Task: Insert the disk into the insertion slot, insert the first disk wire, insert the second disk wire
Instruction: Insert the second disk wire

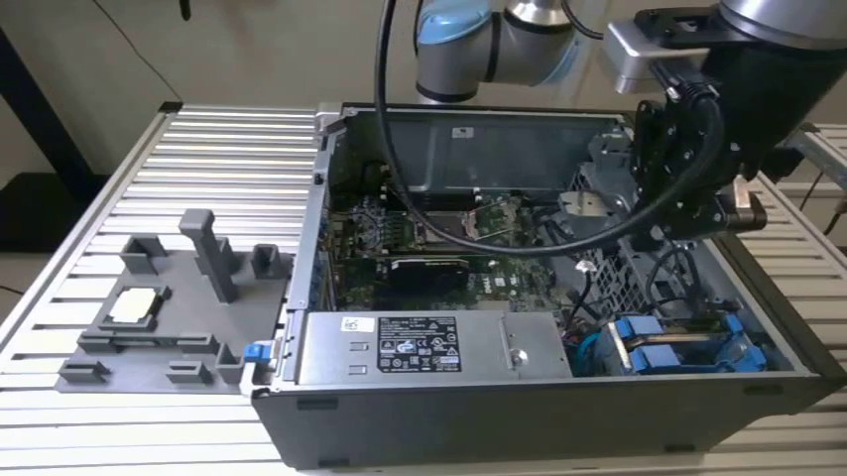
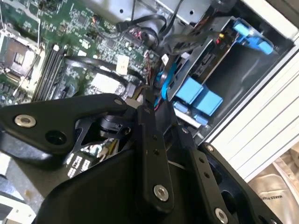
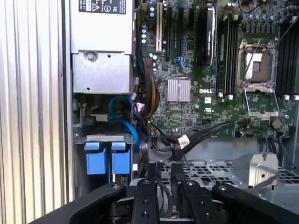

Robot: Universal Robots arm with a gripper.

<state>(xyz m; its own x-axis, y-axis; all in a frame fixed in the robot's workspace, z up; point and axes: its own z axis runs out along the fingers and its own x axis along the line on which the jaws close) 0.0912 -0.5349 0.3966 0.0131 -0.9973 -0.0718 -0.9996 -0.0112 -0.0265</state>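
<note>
The disk [image 1: 668,354] sits in the drive cage [image 1: 617,266] at the computer case's [image 1: 530,412] corner. It is likely stiff, weighty and fragile, best held by its blue frame [image 3: 100,159]. The gripper [image 3: 161,179] hovers above the cage; it is slightly open.

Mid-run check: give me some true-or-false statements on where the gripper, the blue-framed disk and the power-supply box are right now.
1. The disk's bright blue plastic carrier sits inside the open dark computer case. True.
2. The grey plastic fixture tray stands on the slatted aluminium table, at the exterior view's left of the case. True.
3. The black gripper hangs over the fixture tray. False: it hangs over the perforated dark grey metal drive cage inside the case.
4. The grey labelled power-supply box lies on the table. False: it is inside the case, beside the blue carrier.
</note>
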